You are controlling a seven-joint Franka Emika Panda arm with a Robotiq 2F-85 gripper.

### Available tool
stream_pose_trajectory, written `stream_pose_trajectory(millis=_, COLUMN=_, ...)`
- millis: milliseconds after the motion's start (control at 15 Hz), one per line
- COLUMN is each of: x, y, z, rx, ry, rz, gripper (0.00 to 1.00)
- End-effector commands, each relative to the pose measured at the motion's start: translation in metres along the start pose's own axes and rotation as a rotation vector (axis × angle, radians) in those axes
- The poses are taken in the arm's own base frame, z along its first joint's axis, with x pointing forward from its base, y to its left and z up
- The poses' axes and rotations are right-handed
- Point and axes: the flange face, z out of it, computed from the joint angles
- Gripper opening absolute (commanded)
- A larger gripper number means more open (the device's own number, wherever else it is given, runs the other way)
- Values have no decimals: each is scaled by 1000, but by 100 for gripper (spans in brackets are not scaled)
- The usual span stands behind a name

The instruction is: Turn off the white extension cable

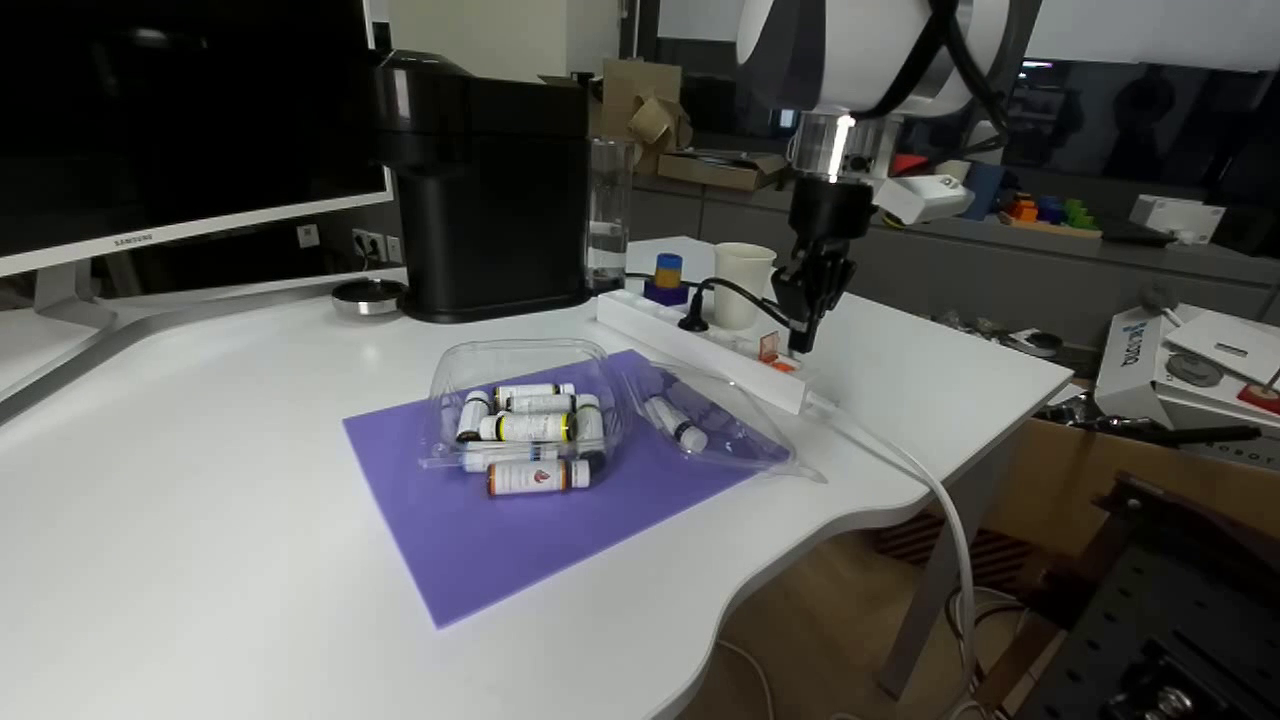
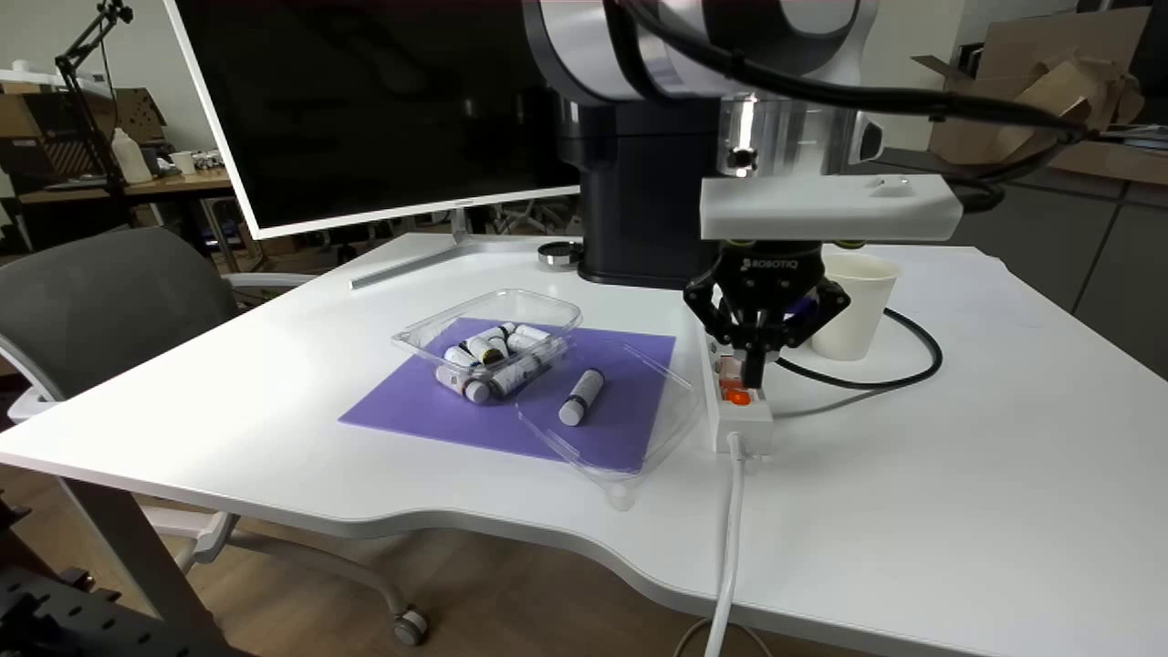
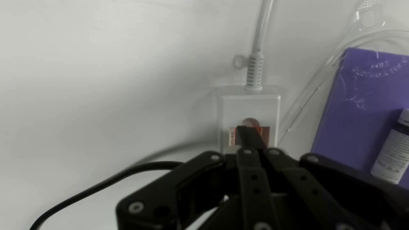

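Hand (image 2: 752,372) over oblong extension cable (image 1: 700,351)

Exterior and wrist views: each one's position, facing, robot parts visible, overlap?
An exterior view: above the table, facing the black machine; arm and gripper right of centre.
An exterior view: looking along the white extension cable from its cord end; arm, gripper at top.
Wrist view: arm-mounted, looking down at that end; only gripper shows, at bottom.
Both exterior views share monitor, purple sheet.

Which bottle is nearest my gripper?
The lone bottle at the clear lid; the other bottles are grouped at the clear tray, farther away.
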Motion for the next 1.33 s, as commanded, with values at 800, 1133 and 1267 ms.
stream_pose_trajectory(millis=800, x=32, y=-1, z=26, rx=-6, ry=-59, rz=-57, gripper=0)
stream_pose_trajectory(millis=1133, x=33, y=-11, z=38, rx=-52, ry=-80, rz=-37, gripper=0)
stream_pose_trajectory(millis=1267, x=34, y=-18, z=44, rx=-65, ry=-94, rz=-20, gripper=0)
